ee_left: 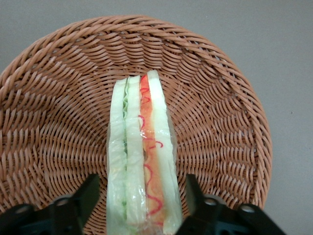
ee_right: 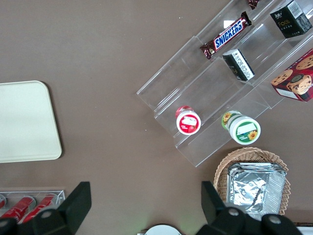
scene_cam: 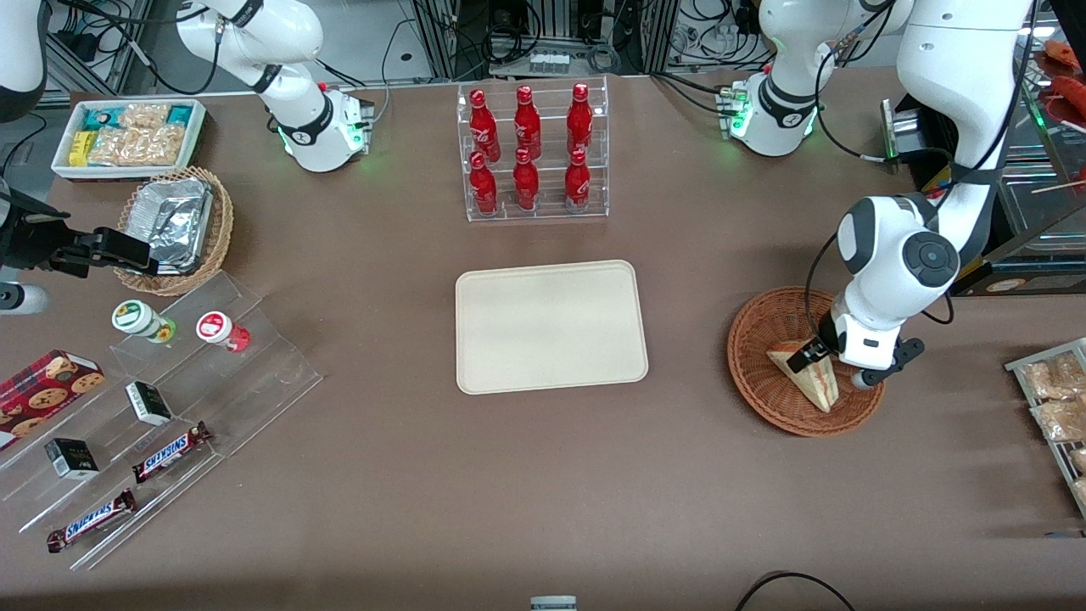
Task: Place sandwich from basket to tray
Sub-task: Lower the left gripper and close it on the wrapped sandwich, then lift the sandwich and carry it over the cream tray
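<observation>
The sandwich (scene_cam: 813, 379), a clear-wrapped wedge of pale bread with green and red-orange layers, lies in the round reddish-brown wicker basket (scene_cam: 758, 339) toward the working arm's end of the table. My left gripper (scene_cam: 816, 352) is down in the basket, open. In the left wrist view its black fingers (ee_left: 90, 190) stand on either side of the sandwich (ee_left: 142, 147), with a small gap on each side, over the basket weave (ee_left: 58, 127). The gripper (ee_left: 142, 191) holds nothing. The cream-beige tray (scene_cam: 551, 327) lies flat and bare mid-table, beside the basket.
A clear rack of red bottles (scene_cam: 533, 153) stands farther from the front camera than the tray. A wire rack of pastry packets (scene_cam: 1056, 399) sits at the working arm's table edge. A clear stepped stand with snacks (scene_cam: 153, 407), a tan foil basket (scene_cam: 174, 225) and a white snack bin (scene_cam: 127, 136) lie toward the parked arm's end.
</observation>
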### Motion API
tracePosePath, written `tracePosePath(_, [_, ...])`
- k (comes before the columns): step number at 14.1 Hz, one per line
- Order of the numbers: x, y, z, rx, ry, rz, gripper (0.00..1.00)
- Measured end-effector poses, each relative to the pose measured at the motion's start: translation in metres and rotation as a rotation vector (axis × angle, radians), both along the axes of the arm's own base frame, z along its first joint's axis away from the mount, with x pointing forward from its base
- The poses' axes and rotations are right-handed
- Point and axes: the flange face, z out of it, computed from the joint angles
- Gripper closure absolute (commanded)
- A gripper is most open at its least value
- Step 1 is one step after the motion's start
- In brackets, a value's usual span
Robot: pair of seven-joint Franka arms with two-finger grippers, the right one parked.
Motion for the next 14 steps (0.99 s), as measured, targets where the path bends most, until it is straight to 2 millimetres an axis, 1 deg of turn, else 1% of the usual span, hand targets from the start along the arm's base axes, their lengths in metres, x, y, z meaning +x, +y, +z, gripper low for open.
tracePosePath(1, [0.000, 0.000, 0.000, 0.000, 0.000, 0.000, 0.96])
tracePosePath(2, [0.000, 0.000, 0.000, 0.000, -0.001, 0.000, 1.00])
tracePosePath(5, [0.005, -0.001, 0.006, -0.001, -0.011, -0.002, 1.00])
tracePosePath(7, [0.010, -0.009, 0.014, 0.001, 0.000, -0.021, 1.00])
tracePosePath(8, [0.013, -0.013, 0.022, 0.012, 0.017, -0.041, 1.00])
tracePosePath(10, [0.021, -0.025, 0.048, 0.035, 0.050, -0.082, 1.00])
tracePosePath(12, [0.031, -0.043, 0.087, 0.045, 0.086, -0.116, 1.00])
tracePosePath(14, [0.038, -0.072, 0.130, 0.044, 0.101, -0.162, 1.00])
